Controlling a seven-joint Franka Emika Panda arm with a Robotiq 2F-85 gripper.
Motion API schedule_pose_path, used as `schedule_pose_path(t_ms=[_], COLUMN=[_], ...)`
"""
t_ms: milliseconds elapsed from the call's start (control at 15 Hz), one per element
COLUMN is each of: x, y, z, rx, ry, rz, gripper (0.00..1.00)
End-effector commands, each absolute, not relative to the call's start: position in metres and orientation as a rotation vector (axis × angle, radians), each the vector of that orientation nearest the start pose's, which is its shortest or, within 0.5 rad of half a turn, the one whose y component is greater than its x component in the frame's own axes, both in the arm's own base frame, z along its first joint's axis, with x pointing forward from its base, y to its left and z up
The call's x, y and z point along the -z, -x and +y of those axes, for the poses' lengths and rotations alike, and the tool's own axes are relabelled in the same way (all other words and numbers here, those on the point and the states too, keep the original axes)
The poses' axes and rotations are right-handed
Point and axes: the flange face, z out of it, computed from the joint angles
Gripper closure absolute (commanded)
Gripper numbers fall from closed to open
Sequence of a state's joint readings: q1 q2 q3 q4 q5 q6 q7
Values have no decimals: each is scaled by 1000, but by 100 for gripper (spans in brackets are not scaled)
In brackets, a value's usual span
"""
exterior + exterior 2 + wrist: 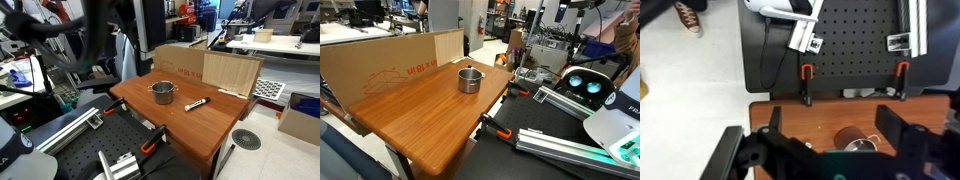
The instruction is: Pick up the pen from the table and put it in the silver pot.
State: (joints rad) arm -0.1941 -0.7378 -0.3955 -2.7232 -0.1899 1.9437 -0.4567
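1. Closest to the wrist camera, the gripper [830,128] has its two dark fingers [768,140] spread wide with nothing between them, above the clamped edge of the table [820,118].
2. In an exterior view the pen [196,103] lies flat near the middle of the table [215,130], touching nothing. Its darker end seems to point toward the cardboard-backed edge, though it is too small to be sure.
3. Near the pen, the silver pot [163,92] stands upright and apart from it. The pot is about midway between the clamped edge and the cardboard-backed edge. It shows in both exterior views [469,79] and partly between the fingers in the wrist view [855,142].
4. Cardboard [390,65] stands along one long edge of the table.
5. Orange-handled clamps [807,72] grip the opposite edge, beside a black perforated board [855,35].
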Motion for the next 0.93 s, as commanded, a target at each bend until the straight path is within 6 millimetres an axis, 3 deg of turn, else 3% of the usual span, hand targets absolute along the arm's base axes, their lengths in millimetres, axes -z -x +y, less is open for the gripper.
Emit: schedule_pose_path(t_ms=[0, 867], x=[-415, -415], y=[-266, -266], z=[-183, -183], rx=[-35, -35], ry=[3030, 3029], rz=[-75, -74], gripper=[0, 0])
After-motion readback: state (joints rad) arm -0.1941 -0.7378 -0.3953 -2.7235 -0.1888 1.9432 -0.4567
